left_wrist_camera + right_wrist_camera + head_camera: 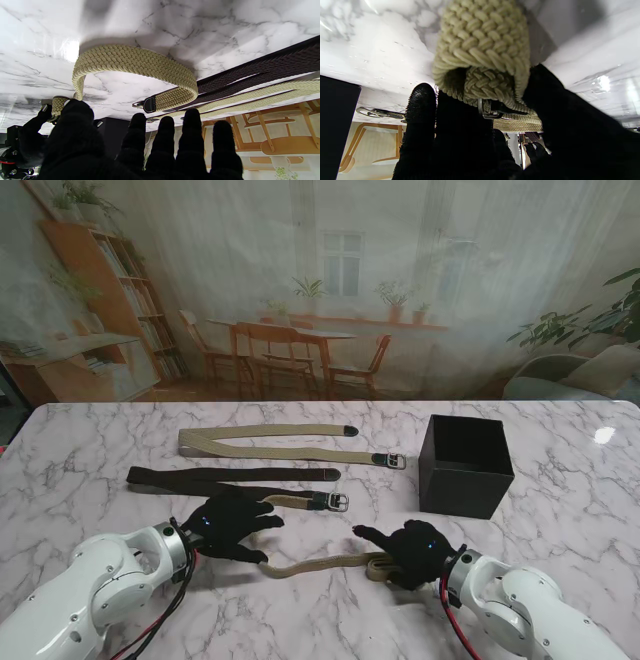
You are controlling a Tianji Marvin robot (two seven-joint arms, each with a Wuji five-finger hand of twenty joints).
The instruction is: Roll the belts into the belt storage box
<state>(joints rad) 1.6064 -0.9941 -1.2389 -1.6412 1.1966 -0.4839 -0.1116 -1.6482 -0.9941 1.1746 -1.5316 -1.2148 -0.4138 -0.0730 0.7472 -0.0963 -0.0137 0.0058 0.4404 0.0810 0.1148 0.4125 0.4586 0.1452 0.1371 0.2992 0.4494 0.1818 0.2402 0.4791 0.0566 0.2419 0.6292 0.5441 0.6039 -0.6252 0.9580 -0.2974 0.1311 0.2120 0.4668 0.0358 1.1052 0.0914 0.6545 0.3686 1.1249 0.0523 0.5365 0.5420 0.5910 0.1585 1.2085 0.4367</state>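
Near table (90,480) front edge: right hand (415,552) grips rolled end of tan belt (320,565); strap trails toward 9 o'clock past left hand (228,525), fingers spread, empty. Black box (466,467) at 1 o'clock.

White rounded arm shells, silver wrist rings, red-black cables; black-gloved left robot hand (228,525), right robot hand (415,550).
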